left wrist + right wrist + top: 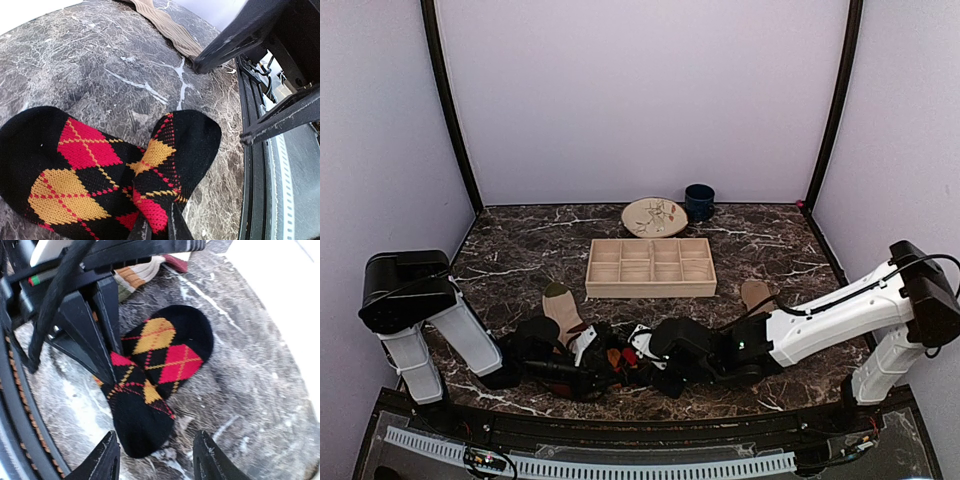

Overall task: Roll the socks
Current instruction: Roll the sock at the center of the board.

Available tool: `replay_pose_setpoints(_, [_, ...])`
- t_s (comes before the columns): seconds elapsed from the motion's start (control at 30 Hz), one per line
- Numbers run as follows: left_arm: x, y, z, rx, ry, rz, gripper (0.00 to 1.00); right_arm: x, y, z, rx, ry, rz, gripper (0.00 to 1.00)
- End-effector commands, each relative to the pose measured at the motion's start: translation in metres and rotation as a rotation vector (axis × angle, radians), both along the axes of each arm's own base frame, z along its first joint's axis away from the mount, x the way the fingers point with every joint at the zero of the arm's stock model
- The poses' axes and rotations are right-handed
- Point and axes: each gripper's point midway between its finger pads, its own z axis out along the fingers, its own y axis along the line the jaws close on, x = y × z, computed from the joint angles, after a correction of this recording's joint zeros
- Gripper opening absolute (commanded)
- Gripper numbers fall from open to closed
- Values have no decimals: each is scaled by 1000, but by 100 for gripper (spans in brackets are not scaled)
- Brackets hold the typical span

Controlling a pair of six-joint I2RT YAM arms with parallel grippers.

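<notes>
dark marble table (520,250); a wooden tray (651,291) of small compartments lies mid-table; behind it a patterned plate (654,216); a dark blue mug (699,202) just right of the plate

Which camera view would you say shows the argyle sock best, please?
The right wrist view: the argyle sock lies nearly whole in frame. The left wrist view crops it at the bottom; the top view shows only small red scraps.
</notes>
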Motion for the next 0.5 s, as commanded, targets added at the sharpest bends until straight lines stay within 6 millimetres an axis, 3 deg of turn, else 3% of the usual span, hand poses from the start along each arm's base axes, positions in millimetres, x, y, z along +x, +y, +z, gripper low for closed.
replay_pose_setpoints(0.0, [-13,19,-26,81,99,5,0,10,-8,13,-49,-233,-60,50])
replay_pose_setpoints(0.13, [-13,22,-24,66,124,15,0,2,-10,16,-128,-411,-55,57])
replay_pose_setpoints(0.47, [-12,22,-16,26,161,7,0,-28,19,-21,-319,-560,111,59])
